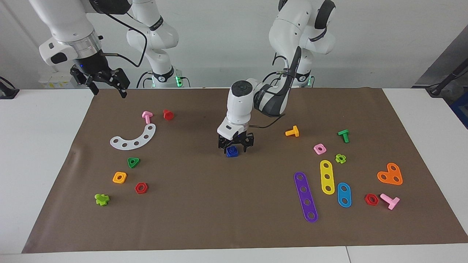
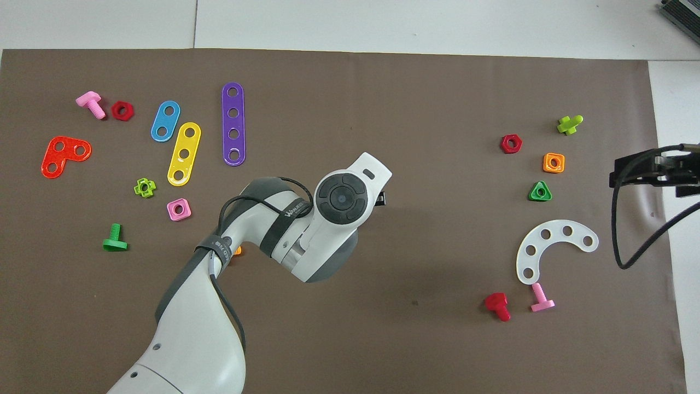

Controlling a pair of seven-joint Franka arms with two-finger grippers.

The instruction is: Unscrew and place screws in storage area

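At the right arm's end of the mat (image 1: pixel 234 226), the right gripper (image 1: pixel 106 86) hangs in the air over the mat's right side, about midway between front and back, jaws parted and holding nothing; that arm waits. Below it lies the storage area (image 1: pixel 157 160): a pink bolt (image 1: pixel 147 117) and a red bolt (image 1: pixel 168 114) nearest the robots, then the white curved strip (image 1: pixel 134 138), the green triangle nut (image 1: pixel 133 162), the orange square nut (image 1: pixel 119 177), the red hexagon nut (image 1: pixel 141 187) and a lime piece (image 1: pixel 102 199).

In the middle of the mat the left gripper (image 1: pixel 236 143) is down on the dark-blue screw (image 1: pixel 231 151), which sits on the paper well apart from the storage area. The black fingers (image 1: pixel 223 143) straddle its top; I judge them just starting to close on it, though the overhead view hides the bolt under the wrist. It looks as if the grasp, or the twisting, is the step in hand, with the carry not yet made.

Toward the left arm's end lie an orange bolt (image 1: pixel 292 131), a green bolt (image 1: pixel 344 136), a pink square nut (image 1: pixel 319 148) and the purple strip (image 1: pixel 306 197), yellow strip (image 1: pixel 327 176) and blue strip (image 1: pixel 344 194).

The next move, I reckon, calls for a straight lift with a firm grip, then a carry toward the right arm's end and a set-down on bare paper among the nuts without knocking the white strip.
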